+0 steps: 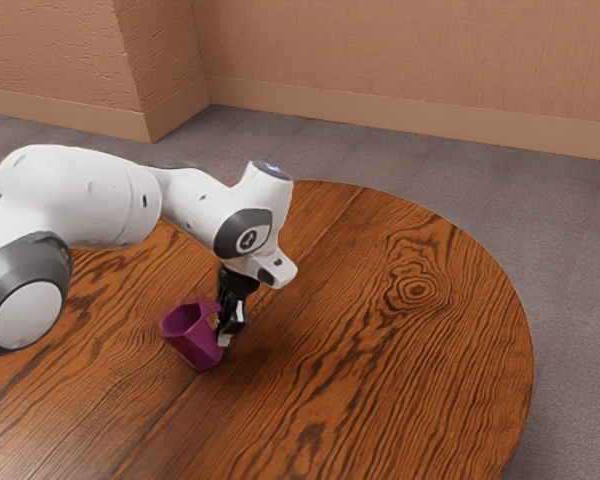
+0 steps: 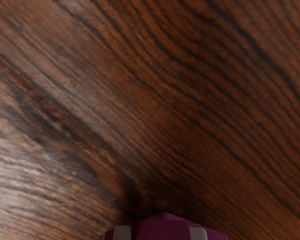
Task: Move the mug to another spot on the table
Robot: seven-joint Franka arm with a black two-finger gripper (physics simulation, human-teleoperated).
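Note:
A purple mug (image 1: 190, 335) sits tilted near the exterior view's left part of the round wooden table (image 1: 400, 330), its opening facing up and to the left. My black gripper (image 1: 227, 333) comes down at the mug's right side and is shut on its rim or handle. I cannot tell whether the mug's base touches the wood or hangs just above it. Just under my hand in the wrist view, the mug (image 2: 162, 227) shows as a purple shape with light finger pads (image 2: 122, 233) on both sides of it, over dark wood grain.
The table's curved edge (image 1: 525, 340) runs along the exterior view's right, with grey carpet (image 1: 570, 230) beyond it. Bare wood stretches to the right of the mug and toward the front. My white arm (image 1: 100, 210) covers the table's left rear.

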